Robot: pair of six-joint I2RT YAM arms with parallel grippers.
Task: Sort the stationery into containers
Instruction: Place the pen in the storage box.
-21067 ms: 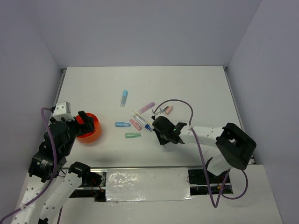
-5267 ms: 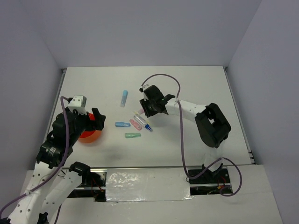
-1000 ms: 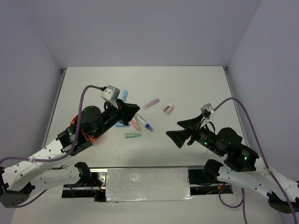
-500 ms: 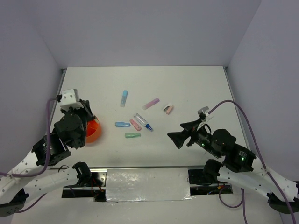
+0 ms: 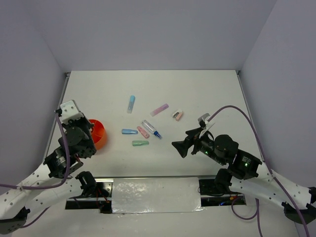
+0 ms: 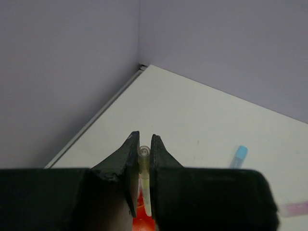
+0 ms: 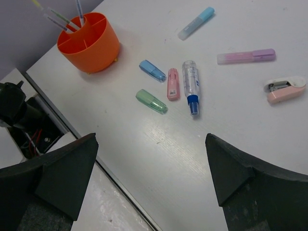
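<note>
Stationery poised for the drop: the left gripper point(image 6: 142, 159) pinches a thin pale pen point(image 6: 144, 179) upright, right over the orange cup point(image 7: 91, 48), seemingly lined up to land beside the pens point(image 7: 53, 17) standing inside. Meanwhile the right gripper point(image 7: 150, 144) hangs wide open, holding nothing, above the loose pastel pieces point(image 7: 173, 83)

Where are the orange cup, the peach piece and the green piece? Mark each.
orange cup point(image 7: 95, 56): right wrist view, on its outer wall.
peach piece point(image 7: 285, 90): right wrist view, middle of its body.
green piece point(image 7: 151, 101): right wrist view, midway along it.
</note>
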